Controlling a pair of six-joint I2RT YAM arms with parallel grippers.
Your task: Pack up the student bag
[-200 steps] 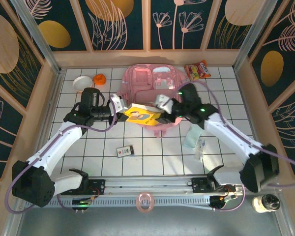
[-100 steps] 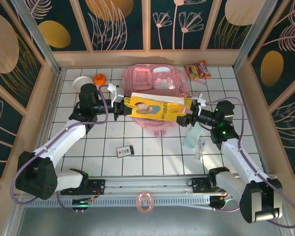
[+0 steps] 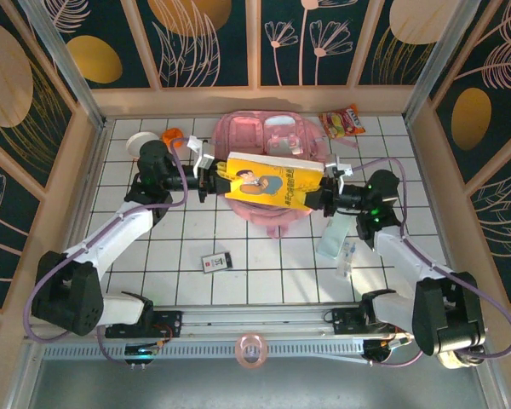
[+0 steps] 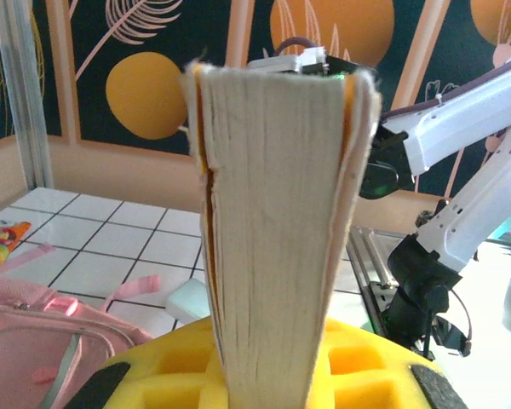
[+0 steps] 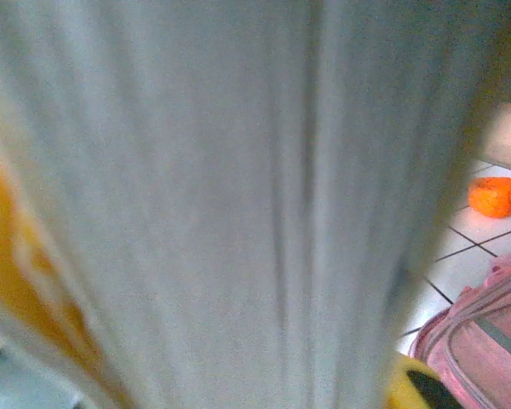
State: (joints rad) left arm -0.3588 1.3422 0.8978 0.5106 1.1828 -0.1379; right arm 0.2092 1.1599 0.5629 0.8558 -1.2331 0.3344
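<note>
A yellow book (image 3: 268, 183) hangs over the student bag (image 3: 264, 136), a pale-pink backpack lying flat at the back of the tiled table. My left gripper (image 3: 211, 176) is shut on the book's left end. In the left wrist view the page edge (image 4: 277, 239) stands upright between the yellow pads (image 4: 166, 375), with the student bag (image 4: 34, 341) low on the left. My right gripper (image 3: 321, 194) is shut on the book's right end. The blurred pages (image 5: 238, 213) sit close against the right wrist camera, and the student bag (image 5: 485, 341) shows at the lower right.
A snack packet (image 3: 341, 121) lies right of the bag. An orange lump (image 3: 172, 136) and a white dish (image 3: 141, 143) lie to its left. A small dark card (image 3: 216, 262) and a pale green packet (image 3: 332, 239) rest nearer the arms. A tape roll (image 3: 252, 349) sits at the near rail.
The right arm swung out to the right and its gripper closed on the book's right end. The book turned to show more of its cover to the top camera, held between both grippers.
</note>
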